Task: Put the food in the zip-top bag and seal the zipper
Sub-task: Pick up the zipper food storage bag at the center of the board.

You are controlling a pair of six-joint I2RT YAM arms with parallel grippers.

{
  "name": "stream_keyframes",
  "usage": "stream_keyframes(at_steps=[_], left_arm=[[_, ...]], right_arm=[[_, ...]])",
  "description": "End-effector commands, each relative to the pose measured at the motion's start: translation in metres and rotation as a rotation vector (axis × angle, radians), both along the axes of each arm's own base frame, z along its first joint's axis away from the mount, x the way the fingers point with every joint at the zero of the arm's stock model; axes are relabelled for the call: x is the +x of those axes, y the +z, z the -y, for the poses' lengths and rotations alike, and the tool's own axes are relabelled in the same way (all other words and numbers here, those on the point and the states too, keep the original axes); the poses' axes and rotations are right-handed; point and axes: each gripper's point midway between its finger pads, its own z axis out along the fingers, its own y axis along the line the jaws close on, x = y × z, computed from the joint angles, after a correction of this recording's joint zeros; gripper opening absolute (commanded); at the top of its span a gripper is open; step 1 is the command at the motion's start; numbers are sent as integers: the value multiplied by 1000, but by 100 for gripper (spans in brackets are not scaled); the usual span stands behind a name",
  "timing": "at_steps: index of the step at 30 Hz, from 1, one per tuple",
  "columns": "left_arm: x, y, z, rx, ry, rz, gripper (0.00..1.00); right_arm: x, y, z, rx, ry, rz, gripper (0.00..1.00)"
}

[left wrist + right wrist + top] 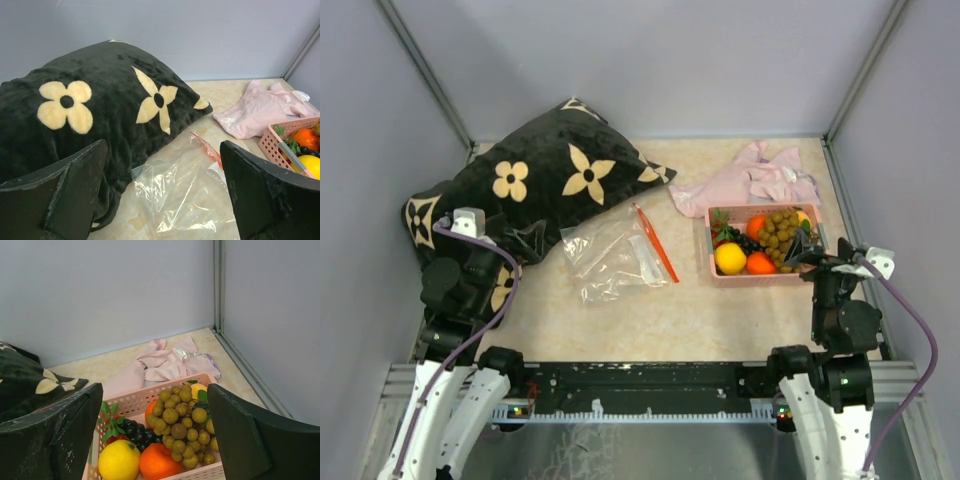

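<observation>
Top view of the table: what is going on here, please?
Two robot arms are set to pack toy food into a zip-top bag. Nothing is packed yet: the lemon, the grape bunch and the rest sit in the pink basket, and the bag lies empty on the table beside a black pillow. The left gripper is open near the bag, the right gripper open by the basket; neither holds anything.

lemon (119, 460), grape bunch (181, 429), pink basket (134, 401)
</observation>
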Motion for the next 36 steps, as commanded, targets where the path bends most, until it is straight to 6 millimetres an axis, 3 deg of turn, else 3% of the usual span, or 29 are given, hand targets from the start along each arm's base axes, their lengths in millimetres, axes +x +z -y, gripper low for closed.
stream_keyframes(at_steps=[1, 10, 14, 19, 25, 31, 36], left_arm=[[0, 6, 10, -18, -48, 17, 100], [0, 21, 18, -42, -86, -52, 100], [8, 12, 25, -72, -102, -147, 100], [12, 1, 50, -102, -224, -252, 100], [23, -28, 72, -128, -272, -356, 100], [29, -60, 108, -88, -294, -446, 100], [36, -81, 123, -30, -270, -497, 99]], right_arm=[[-7, 26, 6, 28, -30, 77, 86], [12, 34, -16, 38, 86, -52, 86], [27, 35, -39, 42, 205, -110, 86], [49, 20, -66, 64, 342, -209, 86], [62, 1, -89, 69, 469, -280, 86], [64, -24, -96, 77, 510, -312, 86], [66, -48, -103, 88, 547, -341, 86]])
